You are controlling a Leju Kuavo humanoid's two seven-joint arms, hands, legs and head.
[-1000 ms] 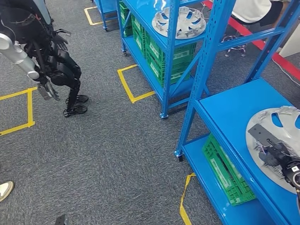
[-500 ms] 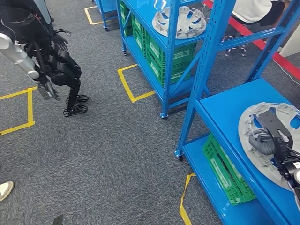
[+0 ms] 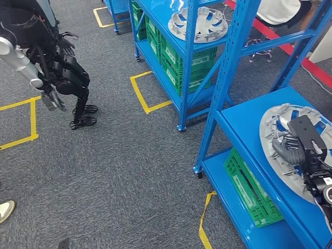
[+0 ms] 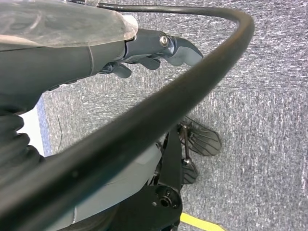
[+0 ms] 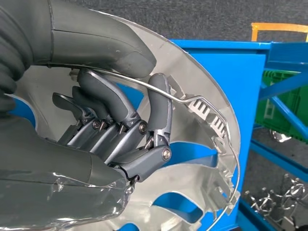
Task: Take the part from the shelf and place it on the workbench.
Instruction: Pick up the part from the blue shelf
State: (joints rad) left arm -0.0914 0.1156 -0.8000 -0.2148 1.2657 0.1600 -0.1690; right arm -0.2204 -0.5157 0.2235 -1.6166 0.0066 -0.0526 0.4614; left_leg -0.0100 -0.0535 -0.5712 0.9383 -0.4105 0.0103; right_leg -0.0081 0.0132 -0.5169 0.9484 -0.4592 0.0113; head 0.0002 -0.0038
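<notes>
1. The part [image 3: 280,148], a silver spoked wheel cover, is seen lying on the upper deck of the near blue shelf [image 3: 250,122], at the end of the deck farthest from the shelf's front corner post.
2. The right hand [image 3: 299,148] is set on the part. In the right wrist view its fingers [image 5: 109,103] are curled over the part's inner face and round the thin wire ring on it, with the thumb pressed over the rim; the part [image 5: 188,144] is therefore judged to be grasped.
3. Whether the part has been raised clear of the shelf cannot be told; it appears to lie flat on or very close to the deck.
4. The left hand [image 3: 53,99] hangs well away from the shelf, over the grey carpet beside a yellow floor marking [image 3: 33,119]. Nothing is held in it, and its fingers [image 4: 178,48] are loosely extended.
5. A second wheel cover [image 3: 197,23] rests on the farther blue shelf beyond the near one, above green crates [image 3: 184,62]; another green crate [image 3: 250,189] lies on the lower deck of the near shelf, beneath the part.
6. Progress is judged as early: the grasp is made, but the lift off the shelf, the carry and the placing on the table are all left to be done.
</notes>
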